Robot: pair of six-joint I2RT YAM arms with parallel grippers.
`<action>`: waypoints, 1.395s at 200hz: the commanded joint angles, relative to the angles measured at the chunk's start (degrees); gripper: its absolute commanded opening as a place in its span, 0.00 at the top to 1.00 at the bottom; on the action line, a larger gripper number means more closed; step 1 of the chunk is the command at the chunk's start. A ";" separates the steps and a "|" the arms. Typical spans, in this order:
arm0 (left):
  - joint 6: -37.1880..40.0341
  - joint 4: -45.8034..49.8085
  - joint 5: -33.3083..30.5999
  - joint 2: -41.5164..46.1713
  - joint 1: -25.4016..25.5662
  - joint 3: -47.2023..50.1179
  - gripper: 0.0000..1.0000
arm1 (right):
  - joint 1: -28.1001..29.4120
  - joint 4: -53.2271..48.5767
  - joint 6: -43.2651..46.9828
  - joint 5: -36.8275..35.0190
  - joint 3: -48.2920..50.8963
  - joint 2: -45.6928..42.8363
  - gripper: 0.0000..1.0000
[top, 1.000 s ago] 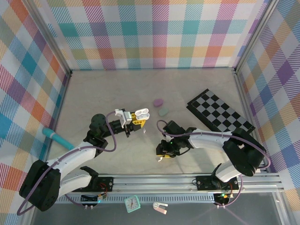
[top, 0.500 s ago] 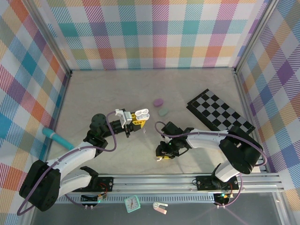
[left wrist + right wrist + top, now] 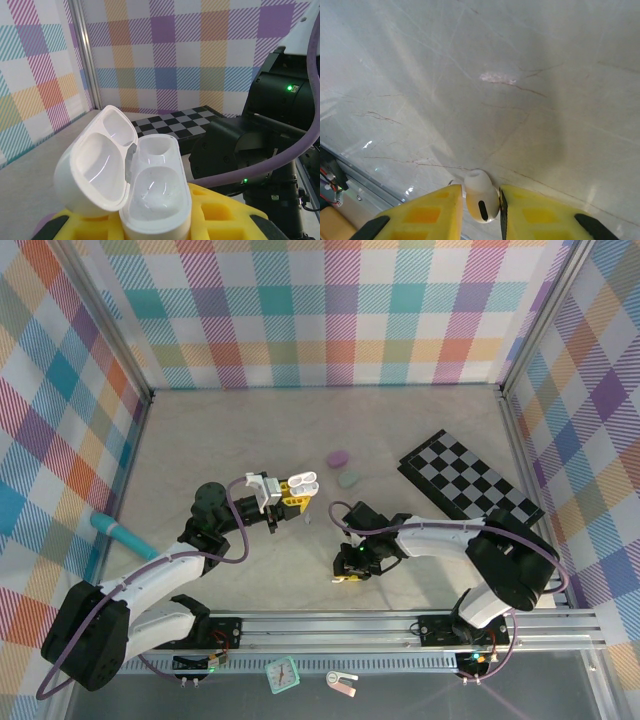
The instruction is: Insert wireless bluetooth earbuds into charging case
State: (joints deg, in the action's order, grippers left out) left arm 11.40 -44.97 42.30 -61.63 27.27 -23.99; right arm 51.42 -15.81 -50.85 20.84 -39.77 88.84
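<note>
Right jaws: the gap is taken up by a white earbud [image 3: 481, 200], with open counter [image 3: 520, 100] ahead of them. Left jaws carry an open white case [image 3: 150, 200]. The right arm [image 3: 235, 145] sits close in front, to the right, and leaves the straight-ahead path open. Near, beyond the left jaws: mint case [image 3: 348, 480], purple case [image 3: 338, 457]. Bare counter strip between the two sets of jaws.
</note>
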 commanded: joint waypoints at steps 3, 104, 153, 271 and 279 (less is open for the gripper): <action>0.96 -1.50 0.49 0.85 -0.68 -0.62 0.90 | 0.55 -1.49 -0.90 -0.36 -0.72 1.02 0.73; 2.32 2.46 1.19 0.98 -0.64 -1.53 0.90 | 0.36 -10.86 8.65 -11.18 -4.69 -4.22 0.80; 4.74 8.13 0.73 0.85 -0.11 -2.49 0.90 | -0.09 -20.77 26.72 -23.86 -10.54 -11.01 0.80; 6.66 15.12 0.65 -2.05 2.74 -4.66 0.90 | -0.11 -27.65 59.70 -35.45 -26.42 -17.13 0.81; 6.69 15.63 0.92 -2.47 2.95 -5.00 0.90 | -0.10 -27.39 60.81 -36.05 -27.50 -16.94 0.81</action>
State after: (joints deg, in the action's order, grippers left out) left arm 16.53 -30.65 42.30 -62.92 29.23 -26.59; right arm 51.35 -41.87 1.93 -12.64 -63.55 71.92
